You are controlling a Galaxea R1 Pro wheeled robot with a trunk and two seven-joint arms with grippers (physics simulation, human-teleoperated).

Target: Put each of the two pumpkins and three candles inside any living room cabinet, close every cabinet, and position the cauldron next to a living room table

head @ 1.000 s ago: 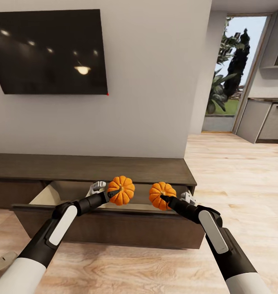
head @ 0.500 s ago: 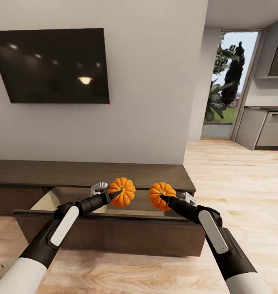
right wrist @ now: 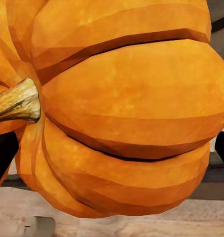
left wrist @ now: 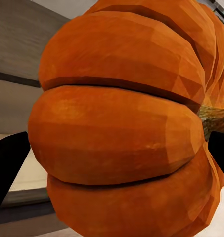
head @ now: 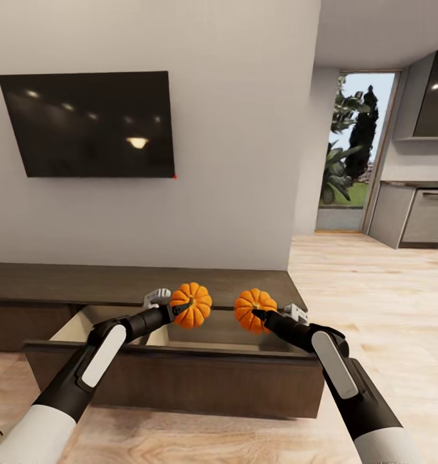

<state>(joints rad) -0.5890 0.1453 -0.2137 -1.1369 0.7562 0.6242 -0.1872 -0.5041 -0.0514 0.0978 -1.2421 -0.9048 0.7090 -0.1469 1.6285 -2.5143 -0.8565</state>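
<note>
- Two pumpkins are in hand: the left pumpkin [head: 191, 305] in the left gripper [head: 178, 309], the right pumpkin [head: 254, 309] in the right gripper [head: 257, 315]. Both hang side by side, a small gap apart, over the open drawer [head: 180, 335] of the cabinet [head: 116, 283].
- Handling, as a judgement: each looks small, rigid and light. The skin is smooth and deeply ribbed, so a pinch across the round belly could roll or slip. Seating the fingers in the grooves between ribs seems the surest hold; the stub of stem is too short to take.
- Axis: these are squat, wider than tall, so the short axis runs through the stem. In the left wrist view the stem [left wrist: 215, 120] points sideways across the frame, and so does the stem [right wrist: 15, 101] in the right wrist view. Both fruits are therefore carried on their sides, with each stem towards the robot in the head view.
- Grippers: each is clamped on its pumpkin, with dark fingers [left wrist: 8, 168] showing at either flank of the fruit, spread about a belly's width.
- Beyond: the drawer's pale inside lies just below. The cabinet top stands behind, the TV [head: 93, 122] hangs on the wall above, and plank floor [head: 373, 290] runs off to the right.
</note>
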